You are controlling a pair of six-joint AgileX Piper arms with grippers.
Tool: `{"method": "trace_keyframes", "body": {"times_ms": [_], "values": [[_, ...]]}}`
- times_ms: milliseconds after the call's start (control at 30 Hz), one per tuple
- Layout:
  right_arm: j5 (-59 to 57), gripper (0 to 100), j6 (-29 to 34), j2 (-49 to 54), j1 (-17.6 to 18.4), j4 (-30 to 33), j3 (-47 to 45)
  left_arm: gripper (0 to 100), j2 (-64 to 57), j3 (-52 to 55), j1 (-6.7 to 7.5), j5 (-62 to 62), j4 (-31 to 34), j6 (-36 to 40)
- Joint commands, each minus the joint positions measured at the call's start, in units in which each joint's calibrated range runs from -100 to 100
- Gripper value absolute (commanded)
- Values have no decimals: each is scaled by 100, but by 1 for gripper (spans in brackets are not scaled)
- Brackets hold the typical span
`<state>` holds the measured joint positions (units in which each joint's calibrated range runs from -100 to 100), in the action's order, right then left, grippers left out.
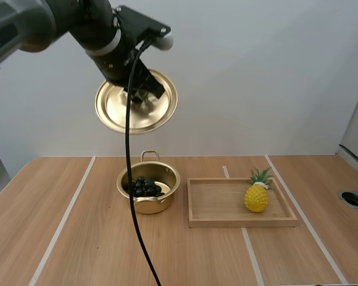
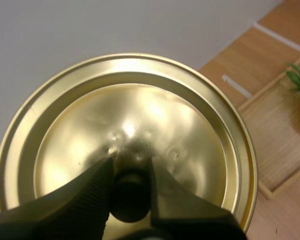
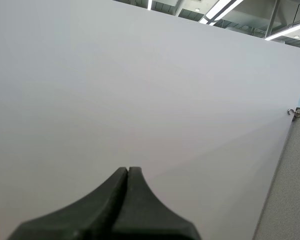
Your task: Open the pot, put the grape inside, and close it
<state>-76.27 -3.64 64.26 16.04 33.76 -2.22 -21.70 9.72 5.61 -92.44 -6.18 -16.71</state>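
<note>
My left claw (image 2: 131,167) pinches the round black knob (image 2: 129,202) of a shiny gold-coloured metal lid (image 2: 155,115) between its ribbed black fingers (image 2: 92,192). The lid's circular face is stepped in smooth rings (faintly dimpled near the middle). It hangs tilted on edge, high above the gold-coloured round metal pot (image 1: 149,205). That pot stands open on the pale wood-grain surface (image 1: 77,238), and a bunch of dark grapes (image 1: 145,187) lies inside it. Just right of the pot sits a shallow rectangular wooden tray (image 1: 221,202). A knobbly yellow pineapple (image 1: 256,196) with a green leafy crown stands upright at the tray's end farthest from the pot. My right claw (image 3: 127,172) is pressed together into one dark wedge.
</note>
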Motion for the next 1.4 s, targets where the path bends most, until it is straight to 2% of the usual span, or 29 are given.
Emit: {"method": "trace_keyframes", "body": {"times_ms": [0,633,1367], "values": [[-92,0,27,51,-19,89,61,0,296,276,-5,319,-148,-178],[-185,0,27,51,-208,197,61,0,2248,295,-5,-327,-288,-811],[-225,0,27,51,-216,209,61,0,3053,295,-5,-21,-299,-859]]}}
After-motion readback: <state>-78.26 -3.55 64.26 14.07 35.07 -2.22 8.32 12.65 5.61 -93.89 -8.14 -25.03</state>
